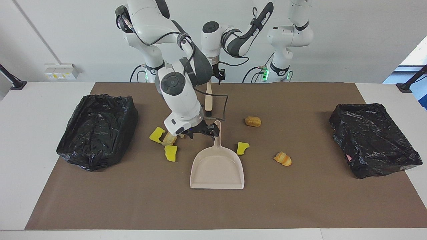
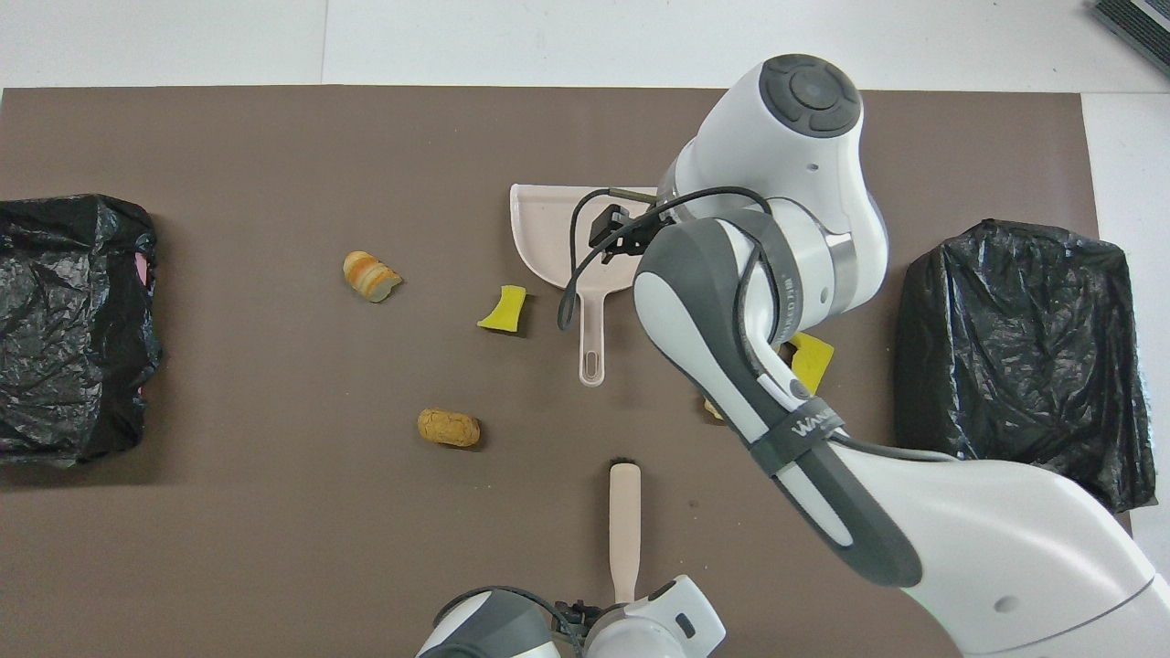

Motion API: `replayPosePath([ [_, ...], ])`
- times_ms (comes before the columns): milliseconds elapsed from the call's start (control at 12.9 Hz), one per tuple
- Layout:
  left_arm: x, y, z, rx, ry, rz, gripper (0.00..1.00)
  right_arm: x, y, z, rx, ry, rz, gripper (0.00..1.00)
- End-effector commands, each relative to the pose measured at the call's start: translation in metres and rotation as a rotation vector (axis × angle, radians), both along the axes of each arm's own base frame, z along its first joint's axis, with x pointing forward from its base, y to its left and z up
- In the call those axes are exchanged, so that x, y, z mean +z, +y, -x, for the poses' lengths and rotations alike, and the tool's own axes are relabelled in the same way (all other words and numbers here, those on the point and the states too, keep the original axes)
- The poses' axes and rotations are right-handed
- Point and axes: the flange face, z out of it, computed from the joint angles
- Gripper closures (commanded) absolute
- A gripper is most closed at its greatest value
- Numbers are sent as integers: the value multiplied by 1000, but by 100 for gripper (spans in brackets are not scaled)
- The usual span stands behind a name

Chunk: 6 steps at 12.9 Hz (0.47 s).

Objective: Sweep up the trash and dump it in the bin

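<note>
The beige dustpan lies mid-table with its handle toward the robots; it also shows in the overhead view. My right gripper is open well above the dustpan, near where the handle joins the pan. Trash lies around: two yellow chunks and a tan piece beside the right gripper, a yellow chunk beside the pan, a brown roll and an orange-brown piece. The beige brush lies nearer the robots. My left gripper hovers by its handle end.
Two bins lined with black bags stand on the brown mat: one at the right arm's end, one at the left arm's end. In the overhead view the right arm hides part of the trash near the dustpan.
</note>
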Motion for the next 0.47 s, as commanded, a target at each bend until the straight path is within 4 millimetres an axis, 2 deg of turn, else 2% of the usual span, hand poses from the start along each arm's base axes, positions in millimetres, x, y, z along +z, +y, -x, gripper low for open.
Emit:
replayPosePath([
  [0, -18, -1, 5, 55, 43, 16, 0, -18, 20, 7, -41, -17, -32, 0],
  [233, -19, 0, 6, 53, 47, 8, 0, -42, 32, 20, -19, -9, -23, 0],
  [388, -18, 0, 2, 61, 47, 12, 6, -47, 31, 27, -2, 7, -11, 0],
])
